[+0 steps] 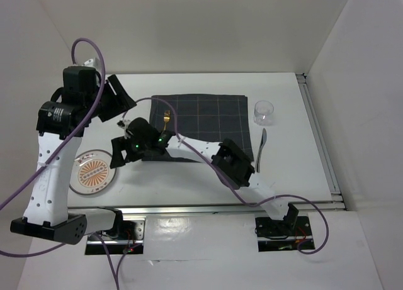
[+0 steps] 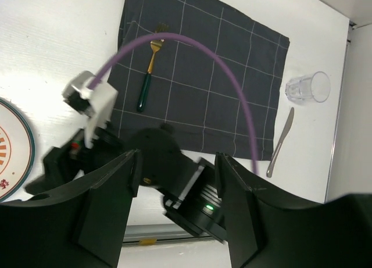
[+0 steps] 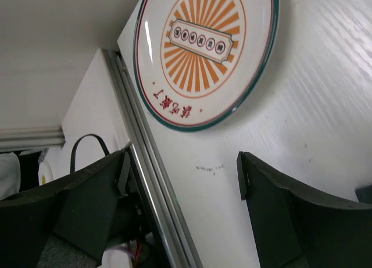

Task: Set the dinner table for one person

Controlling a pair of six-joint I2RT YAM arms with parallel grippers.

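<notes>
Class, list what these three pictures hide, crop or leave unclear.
Plate: left wrist view, cut off by the left edge; right wrist view, by the top edge.
Mat: top view, near edge hidden under the right arm.
Fork: top view, handle hidden under the right arm.

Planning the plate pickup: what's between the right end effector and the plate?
Nothing but bare dinner table, seen in the right wrist view, separates the open right end effector from the plate.

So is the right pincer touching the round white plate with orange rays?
Apart. The right wrist view shows bare white tabletop between the open right pincer and the round orange-rayed plate.
</notes>
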